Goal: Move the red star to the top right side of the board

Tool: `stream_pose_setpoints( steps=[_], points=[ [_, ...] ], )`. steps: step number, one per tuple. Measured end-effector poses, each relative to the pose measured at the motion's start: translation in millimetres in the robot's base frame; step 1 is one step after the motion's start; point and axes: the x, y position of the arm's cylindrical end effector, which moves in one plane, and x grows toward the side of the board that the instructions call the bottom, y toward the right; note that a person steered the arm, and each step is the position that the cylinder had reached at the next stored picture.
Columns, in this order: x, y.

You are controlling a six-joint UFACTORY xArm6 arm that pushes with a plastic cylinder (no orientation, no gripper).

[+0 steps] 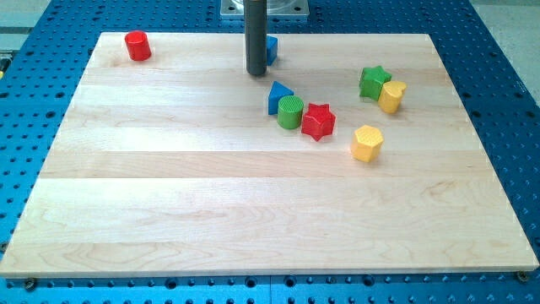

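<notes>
My tip (256, 73): down on the board (169, 186), near its top edge and about mid-width. It is a bare rod end, nothing to open or close, and it is touching no block I can make out.
Landmark: the red star (318, 122), lying right of centre in the board's upper half. Everything below is placed from it.
Tip from the star: up and to the view's left, well apart.
Blue block behind the rod (272, 48): further up-left of the star, half hidden by the rod, shape unclear.
Green cylinder (290, 112): pressed against the star's left side, or very nearly.
Blue triangle (278, 96): just up-left of the star, beyond the cylinder.
Yellow hexagon (367, 143): near, down and to the right.
Green star (373, 82) and yellow block (391, 96): up-right of the star, side by side, right across the road to the corner.
Red cylinder (137, 46): far off at the top left, 1 block out of play.
Step in hand: by my reading, getting round behind the star.
How to do it well: swing below the green cylinder, settle at the star's lower-left, then push up-right in 1 steady line through its centre.
Risk: an off-centre push spins the star; too direct a line ploughs into those 2 blocks, so pass just under or above them.
</notes>
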Motion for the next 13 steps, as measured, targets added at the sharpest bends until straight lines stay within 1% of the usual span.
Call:
stream_pose_setpoints(
  steps=[1,2,3,4,5,6,7,8,9,10,11,12,13],
  points=[
    [0,0],
    [-1,13],
    [37,67],
    [94,116],
    [129,172],
    [157,71],
    [158,56],
    [146,53],
    [96,114],
    [59,177],
    [52,186],
    [91,169],
    [86,120]
  ],
)
